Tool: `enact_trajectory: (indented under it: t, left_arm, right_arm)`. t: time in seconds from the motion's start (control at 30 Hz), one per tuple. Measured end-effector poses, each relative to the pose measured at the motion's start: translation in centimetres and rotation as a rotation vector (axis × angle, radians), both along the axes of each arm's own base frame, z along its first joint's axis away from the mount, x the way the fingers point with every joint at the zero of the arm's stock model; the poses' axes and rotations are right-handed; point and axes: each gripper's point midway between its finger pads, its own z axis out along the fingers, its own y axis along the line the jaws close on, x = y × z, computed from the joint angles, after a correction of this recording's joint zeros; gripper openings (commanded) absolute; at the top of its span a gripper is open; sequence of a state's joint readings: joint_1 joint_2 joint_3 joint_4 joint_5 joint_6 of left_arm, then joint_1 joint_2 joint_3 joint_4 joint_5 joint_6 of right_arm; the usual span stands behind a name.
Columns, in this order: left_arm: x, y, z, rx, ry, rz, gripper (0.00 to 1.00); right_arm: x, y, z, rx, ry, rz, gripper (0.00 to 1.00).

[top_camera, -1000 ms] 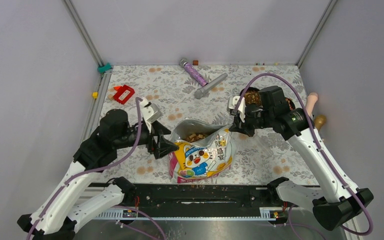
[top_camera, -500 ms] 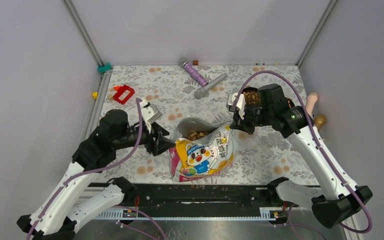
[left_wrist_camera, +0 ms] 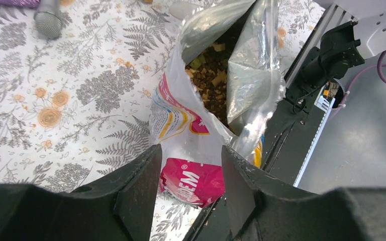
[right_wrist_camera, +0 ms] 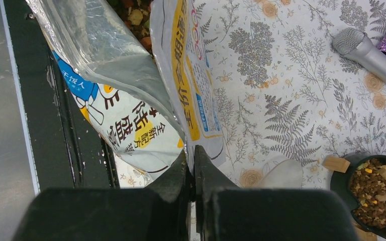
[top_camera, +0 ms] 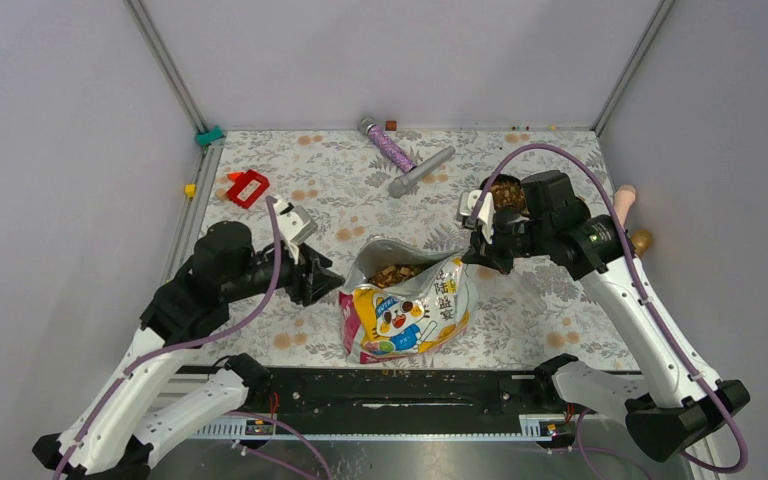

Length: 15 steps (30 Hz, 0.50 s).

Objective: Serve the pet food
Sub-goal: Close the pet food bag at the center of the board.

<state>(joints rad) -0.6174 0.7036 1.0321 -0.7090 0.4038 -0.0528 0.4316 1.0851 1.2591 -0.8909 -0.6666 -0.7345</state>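
Compared with one second ago, my left pincer (top_camera: 326,281) is drawing slightly away from the bag (top_camera: 405,315) and its two fingers are narrowing. The right arm is barely shifting.

In the top view, the left pincer is now sitting at 9 o'clock of the bag, just beside its left edge. In the left wrist view the pincer (left_wrist_camera: 190,150) is standing partly open, with a clear gap between the fingers (left_wrist_camera: 135,186). The magenta bottom corner of the bag (left_wrist_camera: 191,175) is showing in that gap. I cannot tell whether the fingers are touching the bag.

My right pincer (top_camera: 474,254) is staying at 2 o'clock of the bag. In its own view the pincer (right_wrist_camera: 192,153) is fully closed and is pinching the edge of the bag (right_wrist_camera: 130,125), near the mouth.

The bag is lying at the middle of the tabletop's front edge, its mouth gaping open toward 12 o'clock. The pet food (top_camera: 397,272) is showing inside the silver lining. More kibble is filling a black bowl (right_wrist_camera: 372,193) at 1 o'clock of the right pincer, and a microphone (right_wrist_camera: 354,42) is lying toward 12 o'clock of the bag.
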Motion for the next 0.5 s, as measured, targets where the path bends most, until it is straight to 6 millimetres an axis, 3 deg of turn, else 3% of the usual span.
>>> enact_trajectory:
  t: [0.37,0.5]
  left_arm:
    - [-0.38,-0.76,-0.56,-0.001,0.046,-0.047,0.53]
    - [-0.74,-0.99,-0.38,-0.019,0.064,-0.058,0.73]
  right_arm:
    - [-0.23,-0.11,0.01,-0.002,0.002,0.001,0.00]
    - [-0.24,-0.11,0.01,-0.002,0.003,0.001,0.00]
